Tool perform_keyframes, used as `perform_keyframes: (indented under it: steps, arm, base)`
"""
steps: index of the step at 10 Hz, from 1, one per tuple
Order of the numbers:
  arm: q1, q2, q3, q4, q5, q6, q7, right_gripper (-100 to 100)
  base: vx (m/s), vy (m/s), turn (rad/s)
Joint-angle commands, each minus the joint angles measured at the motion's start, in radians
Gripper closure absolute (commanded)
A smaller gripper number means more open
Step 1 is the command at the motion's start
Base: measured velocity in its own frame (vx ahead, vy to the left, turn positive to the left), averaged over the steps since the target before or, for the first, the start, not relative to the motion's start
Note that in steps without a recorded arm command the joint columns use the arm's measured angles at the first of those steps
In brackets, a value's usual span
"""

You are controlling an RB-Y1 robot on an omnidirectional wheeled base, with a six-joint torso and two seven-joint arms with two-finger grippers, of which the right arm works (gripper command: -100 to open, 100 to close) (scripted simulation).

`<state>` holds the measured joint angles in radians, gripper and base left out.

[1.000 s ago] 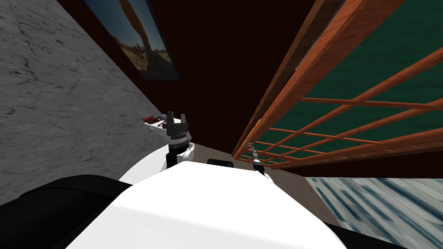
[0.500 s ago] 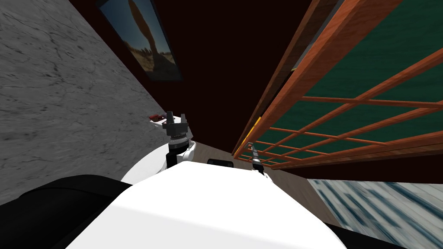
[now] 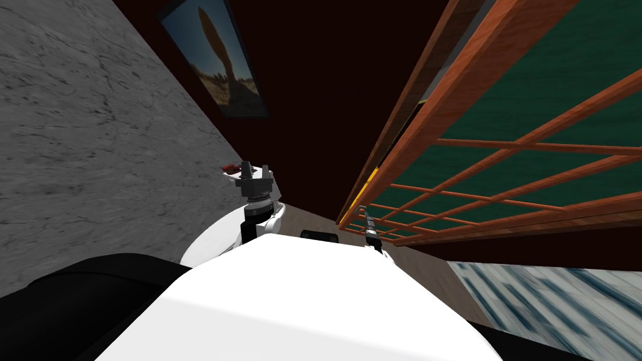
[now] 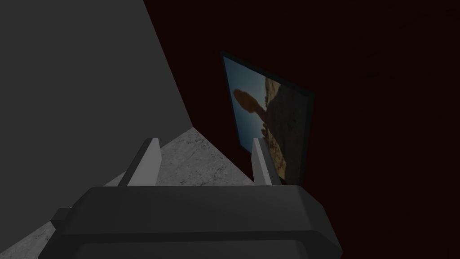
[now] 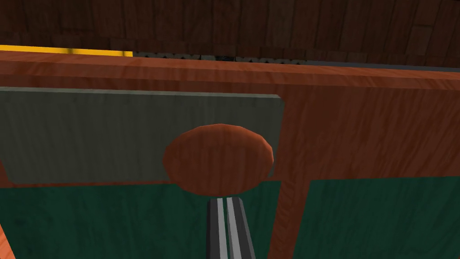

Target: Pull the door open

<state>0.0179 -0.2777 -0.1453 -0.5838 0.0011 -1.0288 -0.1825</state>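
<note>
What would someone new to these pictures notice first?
A red-brown door with green panes spreads across the right of the head view. In the right wrist view its round knob sits just past the shut right gripper. A picture hangs on the dark wall ahead of the open left gripper.

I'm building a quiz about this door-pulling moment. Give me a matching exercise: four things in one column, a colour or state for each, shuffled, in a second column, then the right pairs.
Things:
1. left gripper
2. right gripper
3. door knob
4. door panes

Colour or state:
A. dark green
B. open
C. round, reddish wood
D. shut, tips at the knob's edge

Pairs: 1-B, 2-D, 3-C, 4-A
</note>
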Motion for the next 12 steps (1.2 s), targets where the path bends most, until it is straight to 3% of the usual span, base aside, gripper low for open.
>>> perform_keyframes:
  steps: [1,12]
  arm:
    - [-0.003,0.002,0.004,0.000,-0.008,0.003,-0.028,-100]
    - [-0.032,0.023,0.043,0.002,-0.098,0.034,-0.302,-100]
  base:
    - [-0.030,-0.018,0.012]
    - [-0.045,-0.008,0.031]
